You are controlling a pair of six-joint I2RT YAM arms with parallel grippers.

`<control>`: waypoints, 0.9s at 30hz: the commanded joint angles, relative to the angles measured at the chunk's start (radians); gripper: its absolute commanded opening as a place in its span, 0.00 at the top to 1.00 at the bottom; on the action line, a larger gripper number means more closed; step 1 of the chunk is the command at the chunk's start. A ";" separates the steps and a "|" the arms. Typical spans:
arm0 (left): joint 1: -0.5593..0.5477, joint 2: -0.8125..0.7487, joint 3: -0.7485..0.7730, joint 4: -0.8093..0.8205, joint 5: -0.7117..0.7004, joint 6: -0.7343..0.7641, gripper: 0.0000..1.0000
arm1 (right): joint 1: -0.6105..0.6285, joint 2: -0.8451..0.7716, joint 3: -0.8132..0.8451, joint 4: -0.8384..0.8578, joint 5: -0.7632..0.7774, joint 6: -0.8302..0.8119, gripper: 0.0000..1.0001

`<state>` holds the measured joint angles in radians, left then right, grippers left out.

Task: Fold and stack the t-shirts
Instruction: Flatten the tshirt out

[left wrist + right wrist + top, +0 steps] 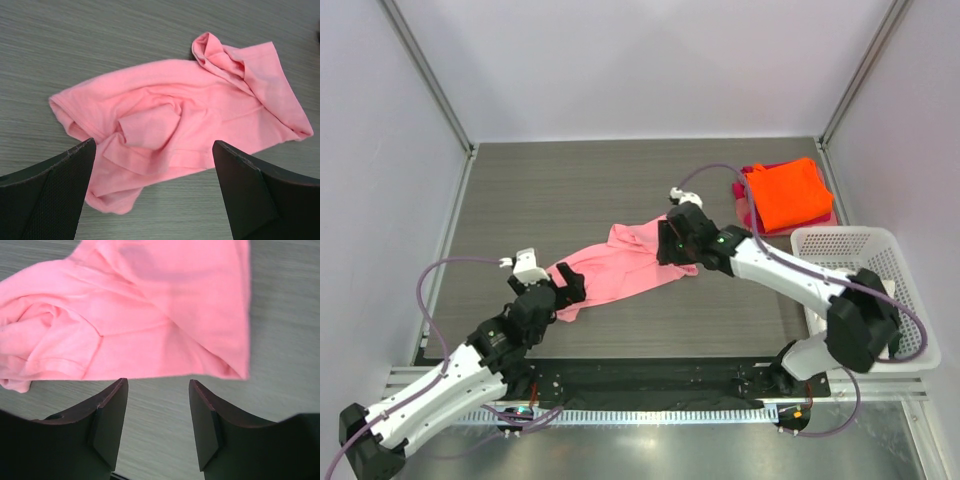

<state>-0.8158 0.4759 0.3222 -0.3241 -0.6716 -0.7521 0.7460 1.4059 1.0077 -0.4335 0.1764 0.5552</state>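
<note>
Two empty, released tools bracket the pink t-shirt (625, 268) lengthwise — left tool (565, 285) at its end toward the near-left corner of the desk (570, 190), right tool (675, 240) opposite.

Your grey wood-grain table (570, 190) carries the pink t-shirt (620, 272) crumpled mid-table, a magenta-red shirt (745, 212) at the far right under the orange shirt (785, 192), and, seemingly overhanging the right edge, the white basket (840, 233).

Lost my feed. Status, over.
Left claw open, right claw open, both empty. Crumpled light pink cloth t-shirt lies between them, not yet folded. Nothing blocking.
</note>
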 commanded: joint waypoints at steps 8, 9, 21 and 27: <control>0.003 0.220 0.087 -0.079 0.164 -0.145 0.06 | 0.027 0.404 0.376 0.038 0.029 -0.107 0.43; 0.004 0.254 0.098 -0.104 0.150 -0.142 0.06 | 0.026 0.428 0.400 0.038 0.028 -0.109 0.43; 0.124 0.368 0.130 -0.087 0.195 -0.138 0.41 | 0.007 0.545 0.569 0.042 0.038 -0.112 0.49; 0.285 0.296 0.054 0.014 0.323 -0.147 0.44 | 0.001 0.516 0.510 0.133 0.022 -0.117 0.53</control>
<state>-0.5755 0.8112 0.4088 -0.3923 -0.4252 -0.8860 0.7506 1.9682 1.5299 -0.3889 0.1917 0.4564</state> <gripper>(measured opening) 0.564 0.476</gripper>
